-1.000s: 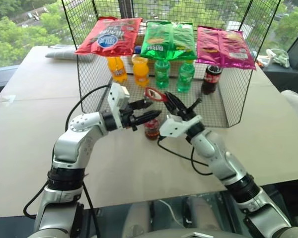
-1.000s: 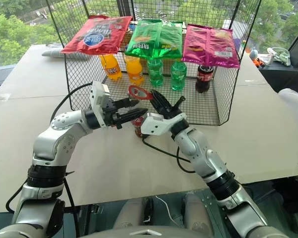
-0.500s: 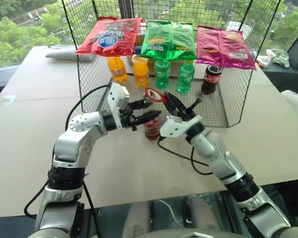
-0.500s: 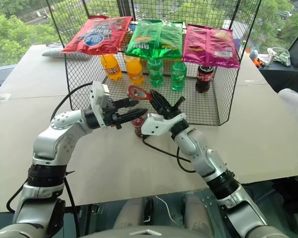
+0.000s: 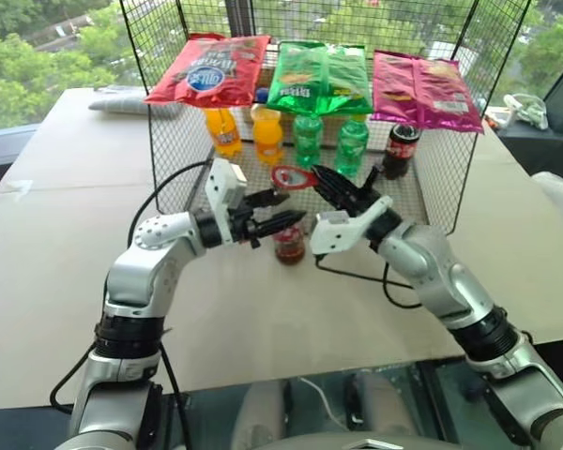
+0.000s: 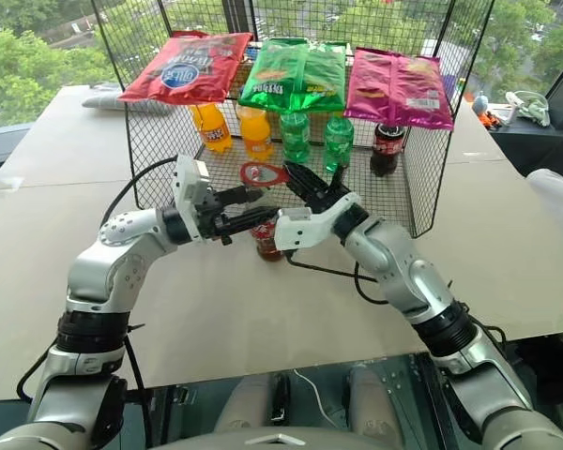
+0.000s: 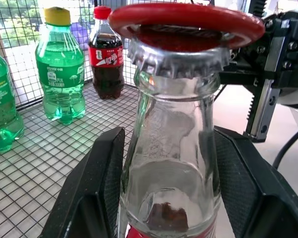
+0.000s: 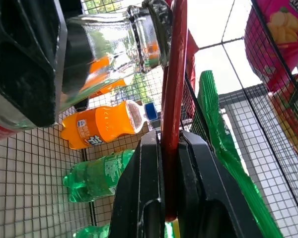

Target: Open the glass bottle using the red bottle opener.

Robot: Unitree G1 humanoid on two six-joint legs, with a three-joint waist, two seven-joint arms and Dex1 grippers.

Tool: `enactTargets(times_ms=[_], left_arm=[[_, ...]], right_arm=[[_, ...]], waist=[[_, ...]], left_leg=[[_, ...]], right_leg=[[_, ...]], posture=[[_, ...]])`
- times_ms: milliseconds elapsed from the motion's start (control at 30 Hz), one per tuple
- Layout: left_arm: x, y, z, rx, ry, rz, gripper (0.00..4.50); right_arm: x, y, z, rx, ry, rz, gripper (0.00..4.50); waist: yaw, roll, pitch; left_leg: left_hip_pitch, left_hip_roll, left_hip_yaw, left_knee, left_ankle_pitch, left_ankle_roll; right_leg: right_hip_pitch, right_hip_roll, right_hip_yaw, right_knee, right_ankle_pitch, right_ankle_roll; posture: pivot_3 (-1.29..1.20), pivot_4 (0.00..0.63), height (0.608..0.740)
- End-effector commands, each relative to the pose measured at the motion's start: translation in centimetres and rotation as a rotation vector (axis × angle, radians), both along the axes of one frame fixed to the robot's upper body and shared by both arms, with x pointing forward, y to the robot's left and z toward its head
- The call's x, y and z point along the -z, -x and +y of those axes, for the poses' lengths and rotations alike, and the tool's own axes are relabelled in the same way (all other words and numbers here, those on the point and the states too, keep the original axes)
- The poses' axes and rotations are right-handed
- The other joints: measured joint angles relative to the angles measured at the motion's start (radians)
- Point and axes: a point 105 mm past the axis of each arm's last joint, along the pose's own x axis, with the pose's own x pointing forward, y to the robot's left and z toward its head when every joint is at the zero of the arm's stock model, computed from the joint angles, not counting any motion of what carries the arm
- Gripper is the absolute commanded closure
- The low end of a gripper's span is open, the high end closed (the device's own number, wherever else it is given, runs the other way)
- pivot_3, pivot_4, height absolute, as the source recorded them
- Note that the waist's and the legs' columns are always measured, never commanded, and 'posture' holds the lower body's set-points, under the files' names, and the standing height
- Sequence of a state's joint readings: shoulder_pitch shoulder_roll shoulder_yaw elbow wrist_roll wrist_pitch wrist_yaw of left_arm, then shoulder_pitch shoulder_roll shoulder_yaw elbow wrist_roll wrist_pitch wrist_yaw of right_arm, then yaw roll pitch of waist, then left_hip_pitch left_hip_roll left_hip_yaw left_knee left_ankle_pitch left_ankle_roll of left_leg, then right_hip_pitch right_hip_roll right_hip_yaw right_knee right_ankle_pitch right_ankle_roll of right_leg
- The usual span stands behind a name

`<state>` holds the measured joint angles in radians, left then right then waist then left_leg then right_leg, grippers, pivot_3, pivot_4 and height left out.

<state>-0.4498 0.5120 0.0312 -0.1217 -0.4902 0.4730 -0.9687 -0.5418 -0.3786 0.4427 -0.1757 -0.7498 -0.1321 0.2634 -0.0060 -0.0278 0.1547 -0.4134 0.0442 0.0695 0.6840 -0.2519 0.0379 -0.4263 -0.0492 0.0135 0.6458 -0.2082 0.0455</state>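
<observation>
- Since a second ago the right gripper has rolled and its forearm has swung out to the right; the glass bottle stays put.
- The bottle stands on the table just near of the wire rack — the left gripper clamps its neck, cap still on.
- The right gripper's jaws pinch the red bottle opener by its handle, ring over the cap.
- Far right in the rack — a red-capped cola bottle; its label's writing is readable.
</observation>
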Motion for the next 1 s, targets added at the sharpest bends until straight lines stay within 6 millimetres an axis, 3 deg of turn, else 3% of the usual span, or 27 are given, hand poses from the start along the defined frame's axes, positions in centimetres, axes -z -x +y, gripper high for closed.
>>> enactTargets(times_ms=[33,267,367,500,700,867,1000], left_arm=[[-0.9,0.4,-1.4,0.059,0.011,-0.049,2.36],[-1.0,0.3,-1.6,0.062,0.01,-0.056,2.36],[-1.0,0.3,-1.6,0.062,0.008,-0.055,2.36],[-1.0,0.3,-1.4,0.06,0.005,-0.055,2.36],[-1.0,0.7,-1.0,0.058,0.01,-0.055,2.36],[-1.0,1.2,-0.8,0.057,0.013,-0.054,2.36],[-1.0,1.4,-0.8,0.048,0.014,-0.057,2.36]], right_arm=[[3.6,0.2,0.3,-0.014,0.136,0.097,4.5],[3.1,0.0,0.4,-0.013,0.125,0.086,4.5],[1.5,-0.3,-0.4,0.009,0.098,0.059,4.5],[-2.1,-0.3,-1.5,0.032,-0.01,0.006,4.5],[-4.4,0.5,-2.2,0.034,-0.128,0.029,4.5],[-4.8,0.9,-2.6,0.04,-0.168,0.052,4.5],[-3.7,1.0,-3.6,0.05,-0.324,0.254,4.5]], waist=[[-0.001,0.0,0.0],[-0.003,0.0,-0.001],[-0.003,0.0,0.0],[-0.005,0.0,0.0],[-0.005,0.0,0.0],[-0.005,0.0,0.001],[-0.003,0.0,0.001]], left_leg=[[0.0,0.0,0.0,0.0,0.0,0.0],[0.0,0.0,0.0,0.0,0.0,0.0],[0.0,0.0,0.0,0.0,0.0,0.0],[0.0,0.0,0.0,0.0,0.0,0.0],[-0.003,0.0,0.001,-0.001,0.0,0.0],[-0.003,0.0,0.001,-0.001,0.0,0.0],[-0.003,0.0,0.001,-0.002,0.0,0.0]], right_leg=[[0.0,0.0,0.0,0.0,0.0,0.0],[0.0,0.0,0.0,0.0,0.0,0.0],[0.0,0.0,0.0,0.0,0.0,0.0],[0.0,0.0,0.0,0.0,0.0,0.0],[-0.003,0.0,0.001,-0.001,0.0,0.0],[-0.003,0.0,0.001,-0.001,0.0,0.0],[-0.003,0.0,0.001,-0.001,0.0,0.0]], posture=[[0.0,0.15,0.74],[0.0,0.15,0.74],[0.0,0.15,0.74],[0.0,0.15,0.74],[0.0,0.15,0.74],[0.0,0.15,0.74],[0.0,0.15,0.74]])
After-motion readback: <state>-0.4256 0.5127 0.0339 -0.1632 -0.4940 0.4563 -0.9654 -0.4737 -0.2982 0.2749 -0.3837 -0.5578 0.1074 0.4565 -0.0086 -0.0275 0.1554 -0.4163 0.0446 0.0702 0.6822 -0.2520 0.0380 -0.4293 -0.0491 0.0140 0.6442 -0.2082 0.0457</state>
